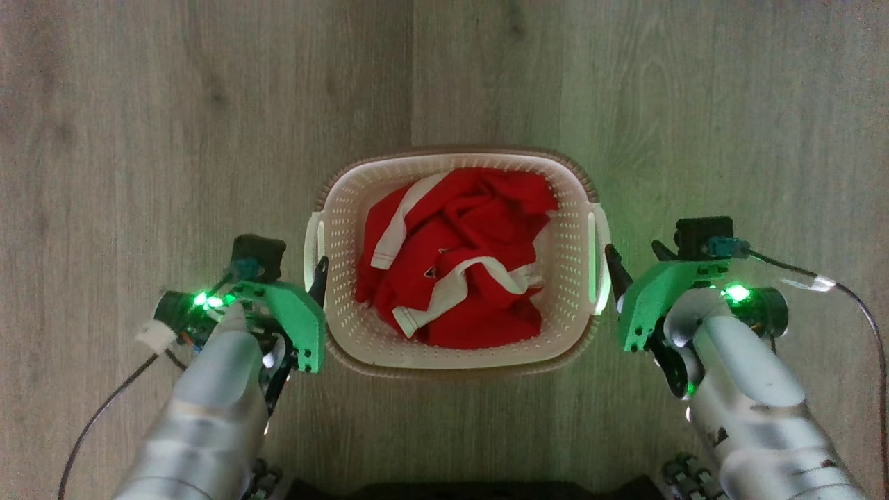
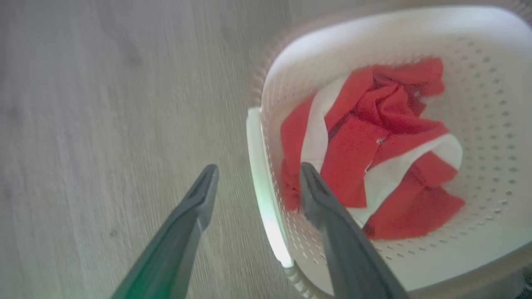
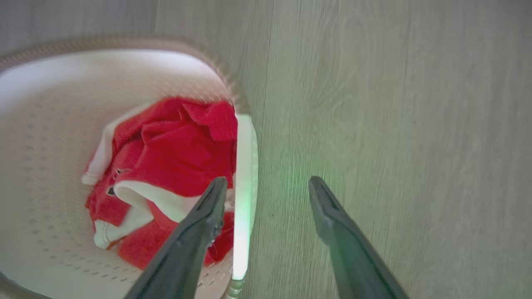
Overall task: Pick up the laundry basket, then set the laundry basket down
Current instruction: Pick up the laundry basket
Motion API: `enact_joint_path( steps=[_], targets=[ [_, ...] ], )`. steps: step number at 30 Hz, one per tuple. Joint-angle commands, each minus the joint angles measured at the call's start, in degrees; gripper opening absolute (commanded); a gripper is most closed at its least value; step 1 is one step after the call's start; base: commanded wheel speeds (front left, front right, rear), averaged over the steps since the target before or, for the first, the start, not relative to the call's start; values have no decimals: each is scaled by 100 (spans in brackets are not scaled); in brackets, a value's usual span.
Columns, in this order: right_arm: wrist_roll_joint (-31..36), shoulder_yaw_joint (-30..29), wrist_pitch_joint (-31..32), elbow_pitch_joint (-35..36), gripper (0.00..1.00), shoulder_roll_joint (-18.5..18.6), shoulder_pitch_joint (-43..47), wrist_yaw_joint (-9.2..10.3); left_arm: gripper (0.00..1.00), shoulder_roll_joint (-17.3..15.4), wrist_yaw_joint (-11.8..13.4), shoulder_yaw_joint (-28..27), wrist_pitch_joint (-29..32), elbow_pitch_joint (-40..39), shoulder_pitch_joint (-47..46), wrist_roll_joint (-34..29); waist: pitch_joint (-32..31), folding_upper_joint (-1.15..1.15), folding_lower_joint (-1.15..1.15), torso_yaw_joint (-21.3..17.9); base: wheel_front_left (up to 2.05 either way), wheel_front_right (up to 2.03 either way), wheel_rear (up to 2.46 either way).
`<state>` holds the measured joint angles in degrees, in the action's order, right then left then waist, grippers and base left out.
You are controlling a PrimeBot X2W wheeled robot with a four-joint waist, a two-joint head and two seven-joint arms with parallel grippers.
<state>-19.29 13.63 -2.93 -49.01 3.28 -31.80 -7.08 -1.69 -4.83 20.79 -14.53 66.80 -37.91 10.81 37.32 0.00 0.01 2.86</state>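
Note:
The cream-white perforated laundry basket (image 1: 347,208) with a brown rim stands on the wood floor, centre of the head view, with a red-and-white garment (image 1: 458,257) crumpled inside. My left gripper (image 1: 316,274) is at its left white handle (image 1: 314,243). In the left wrist view that gripper (image 2: 257,172) is open, one finger over the floor and one over the basket (image 2: 478,83), the handle (image 2: 262,187) between them. My right gripper (image 1: 612,262) is at the right handle (image 1: 599,257). It (image 3: 268,182) is open too, straddling that handle (image 3: 245,166) beside the basket wall (image 3: 50,124).
Grey-brown wood plank floor (image 1: 139,139) lies all around the basket. A dark cable (image 1: 861,312) trails from my right wrist and another (image 1: 104,410) from my left. The robot's dark base (image 1: 458,489) shows at the bottom edge.

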Motion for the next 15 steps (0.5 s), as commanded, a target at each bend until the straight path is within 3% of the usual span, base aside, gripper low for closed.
enact_joint_path(
  steps=[1,15],
  targets=[
    [-26,167,-23,1,100,-40,60,-41,100,-119,-14,-53,-47,50,14,42,75,0,-1,24,0,0,0],
    [-257,523,-235,-491,100,-40,-290,-41,100,-119,-91,417,-47,242,-226,471,411,0,-1,41,0,0,0]
  ],
)
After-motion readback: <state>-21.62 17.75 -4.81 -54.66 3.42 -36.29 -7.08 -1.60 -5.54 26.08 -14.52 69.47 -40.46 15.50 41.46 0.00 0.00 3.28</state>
